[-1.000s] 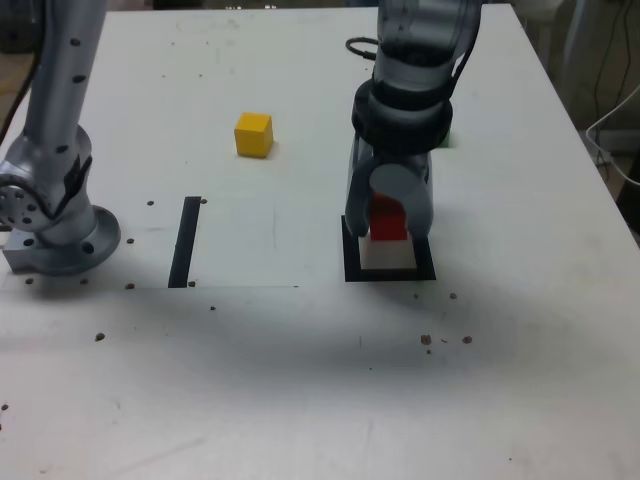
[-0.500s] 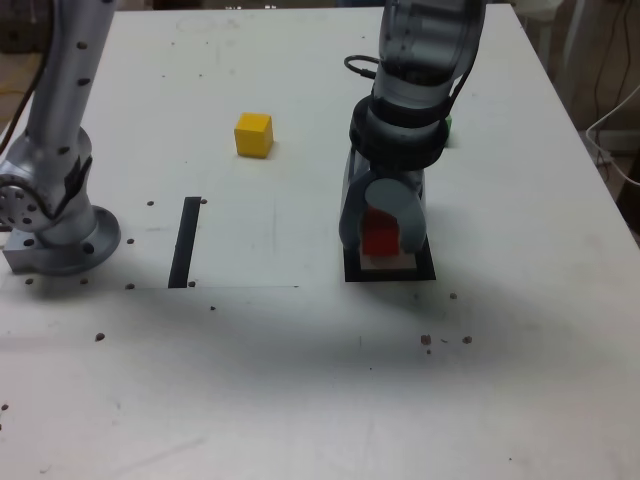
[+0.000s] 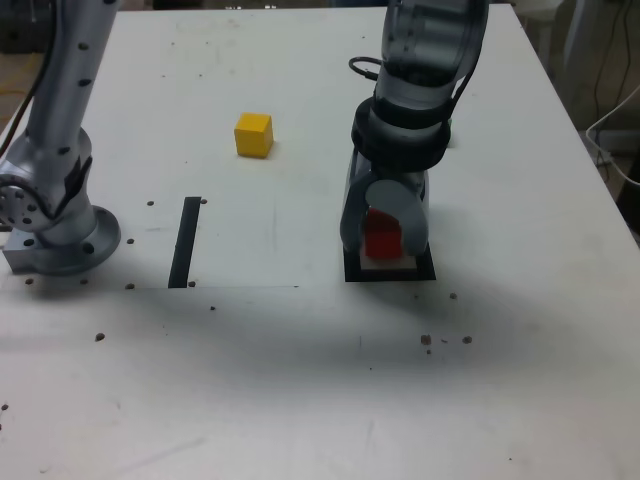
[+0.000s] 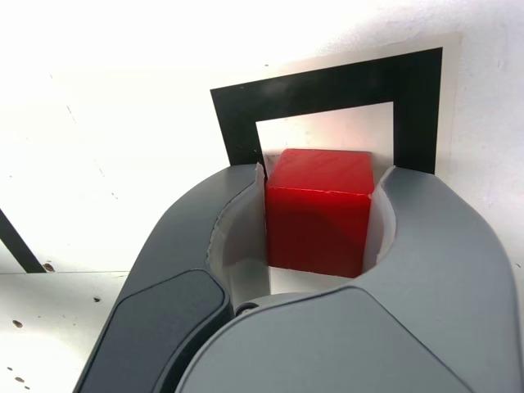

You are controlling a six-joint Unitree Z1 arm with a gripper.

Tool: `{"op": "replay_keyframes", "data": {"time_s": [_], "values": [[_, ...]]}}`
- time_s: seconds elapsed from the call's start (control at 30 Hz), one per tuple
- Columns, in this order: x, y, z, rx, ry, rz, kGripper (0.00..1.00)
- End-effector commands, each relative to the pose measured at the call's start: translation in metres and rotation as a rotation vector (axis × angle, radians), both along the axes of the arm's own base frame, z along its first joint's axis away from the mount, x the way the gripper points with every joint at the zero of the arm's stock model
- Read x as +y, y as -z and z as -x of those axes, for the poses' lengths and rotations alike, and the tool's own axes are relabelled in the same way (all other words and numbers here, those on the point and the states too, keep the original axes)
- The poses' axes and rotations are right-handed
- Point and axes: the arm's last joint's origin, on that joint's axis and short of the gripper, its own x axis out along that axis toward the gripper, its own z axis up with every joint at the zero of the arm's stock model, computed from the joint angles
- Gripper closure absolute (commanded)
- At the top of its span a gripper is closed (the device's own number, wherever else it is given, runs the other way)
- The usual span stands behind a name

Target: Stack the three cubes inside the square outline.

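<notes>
While the arm has sunk over the last second, the exterior view shows me the grey two-fingered gripper (image 3: 385,240) low over the thick black square outline with its white centre (image 3: 425,271), with the small matte red cube (image 3: 382,236) between the jaws and down at the level of the frame. That tells me the first block is at or very near its place, so I judge this as the release step of the first placement. Well away from the jaws, toward the exterior view's left, the small matte yellow cube (image 3: 253,134) sits untouched on the white table (image 3: 300,380), beyond a straight black strip (image 3: 184,241); I cannot make out the green cube, as the arm would cover it. Turning to the wrist view, I get what the outside camera hides: the red cube (image 4: 319,209) stands inside the outline's white centre (image 4: 327,131), and the gripper (image 4: 319,214) flanks it closely on both sides. Whether the pads are pinching it or have just let go I cannot tell; any gap is too thin to read. Next I would open wider and lift straight up.
</notes>
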Motion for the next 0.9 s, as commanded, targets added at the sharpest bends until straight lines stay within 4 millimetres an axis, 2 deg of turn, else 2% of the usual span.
{"op": "replay_keyframes", "data": {"time_s": [0.0,0.07,0.2,0.6,0.87], "values": [[0.000,0.003,-0.002,0.002,0.011,0.009,0.18],[-0.001,0.005,-0.002,0.002,0.014,0.012,0.11],[0.000,0.007,-0.002,0.005,0.015,0.011,0.01],[0.000,-0.009,0.004,-0.012,0.016,0.010,0.01],[0.001,-0.033,0.013,-0.037,0.021,0.015,0.01]]}}
